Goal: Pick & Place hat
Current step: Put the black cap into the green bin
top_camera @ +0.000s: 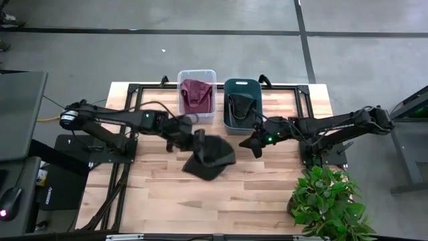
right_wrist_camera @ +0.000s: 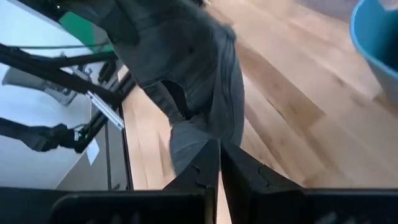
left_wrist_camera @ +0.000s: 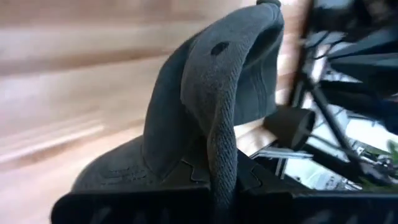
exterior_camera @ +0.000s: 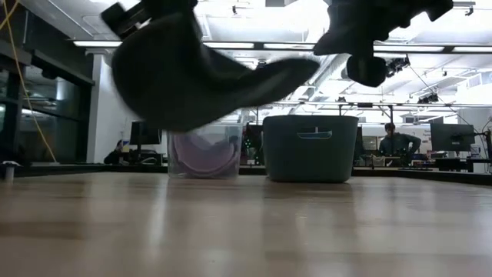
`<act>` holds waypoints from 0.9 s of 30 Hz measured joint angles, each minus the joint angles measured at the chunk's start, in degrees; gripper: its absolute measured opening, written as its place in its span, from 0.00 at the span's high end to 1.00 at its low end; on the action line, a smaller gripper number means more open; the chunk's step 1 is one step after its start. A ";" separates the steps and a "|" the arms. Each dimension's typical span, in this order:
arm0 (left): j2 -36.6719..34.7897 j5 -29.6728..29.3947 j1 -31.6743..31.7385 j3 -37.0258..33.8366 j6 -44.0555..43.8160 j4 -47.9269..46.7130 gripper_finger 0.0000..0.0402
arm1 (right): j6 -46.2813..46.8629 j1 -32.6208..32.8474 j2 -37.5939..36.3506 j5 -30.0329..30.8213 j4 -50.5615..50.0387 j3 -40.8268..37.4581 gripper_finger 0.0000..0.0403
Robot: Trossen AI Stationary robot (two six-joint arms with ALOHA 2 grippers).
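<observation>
A dark grey cap [top_camera: 210, 155] hangs over the middle of the table, and the low view shows the cap [exterior_camera: 192, 73] clear of the wood. My left gripper [top_camera: 196, 140] is at its left side, shut on it. The left wrist view shows the cap [left_wrist_camera: 205, 106] bunched up ahead of the fingers. My right gripper [top_camera: 254, 144] is shut and empty, a little to the cap's right and apart from it. In the right wrist view the cap [right_wrist_camera: 186, 56] hangs beyond the closed right gripper [right_wrist_camera: 219, 163]. My left gripper pinches a folded ridge of the cap's fabric [left_wrist_camera: 222, 158] between its two fingers, more than one layer. It comes from the table's left, slanting down. The cap is lifted clear of the table and droops away from the fingers toward the right.
A clear bin [top_camera: 197, 72] holding a maroon hat [top_camera: 196, 92] and a teal bin [top_camera: 242, 124] holding a dark hat [top_camera: 239, 104] stand side by side at the far edge. A potted plant [top_camera: 328, 201] sits at the near right corner. Bare wood lies near the front.
</observation>
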 joint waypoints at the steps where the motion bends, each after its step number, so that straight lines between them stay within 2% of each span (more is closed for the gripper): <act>1: -0.02 -0.84 0.34 1.32 1.08 -0.88 1.00 | -0.12 -0.25 0.00 0.01 0.50 0.00 0.97; 6: -0.04 -3.96 2.20 5.20 4.30 -5.09 1.00 | -0.82 -1.26 -0.02 0.03 3.07 0.00 0.91; 16: -0.02 -4.40 4.11 8.04 8.66 -9.10 1.00 | -1.52 -4.25 -0.02 -2.17 9.61 0.02 0.53; 19: -0.02 -4.85 4.50 8.93 10.36 -9.03 1.00 | -2.13 -5.33 -0.02 -2.94 9.90 0.02 0.45; 22: -0.02 -5.40 5.73 9.72 11.74 -9.08 1.00 | -2.17 -6.38 -0.02 -3.13 10.07 0.02 0.41; 27: -0.02 -5.43 7.26 11.43 14.09 -9.87 1.00 | -3.21 -7.79 -0.02 -3.67 10.30 0.02 0.41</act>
